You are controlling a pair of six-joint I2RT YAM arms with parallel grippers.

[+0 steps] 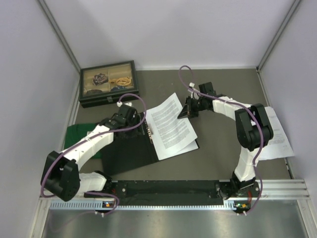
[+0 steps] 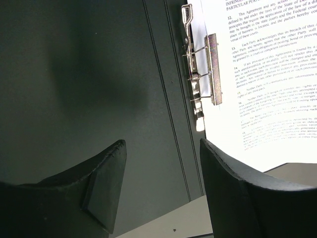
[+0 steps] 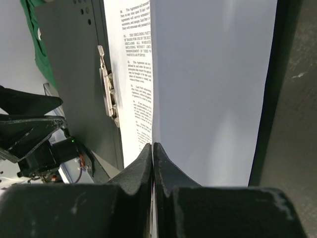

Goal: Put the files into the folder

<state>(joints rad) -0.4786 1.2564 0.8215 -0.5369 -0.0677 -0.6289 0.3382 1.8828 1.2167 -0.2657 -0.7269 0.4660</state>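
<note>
— Far left corner?
— Black glass-lidded box (image 1: 109, 83), compartments inside, flat on grey table (image 1: 223, 84).
— Nearer, same side?
— Green cloth (image 1: 78, 135), crumpled, apart from box.

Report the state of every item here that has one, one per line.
Flat A4 folder, black inside: lying open.
Printed white paper sheets: on the folder's right half, one edge pinched.
Left gripper: open, empty.
Right gripper: shut on the paper sheets.
Black glass-lidded box: lid shut.

free — far table (image 1: 223, 82) | blocked — box (image 1: 109, 83) far-left, files (image 1: 171, 126) on folder (image 1: 129, 153)
</note>
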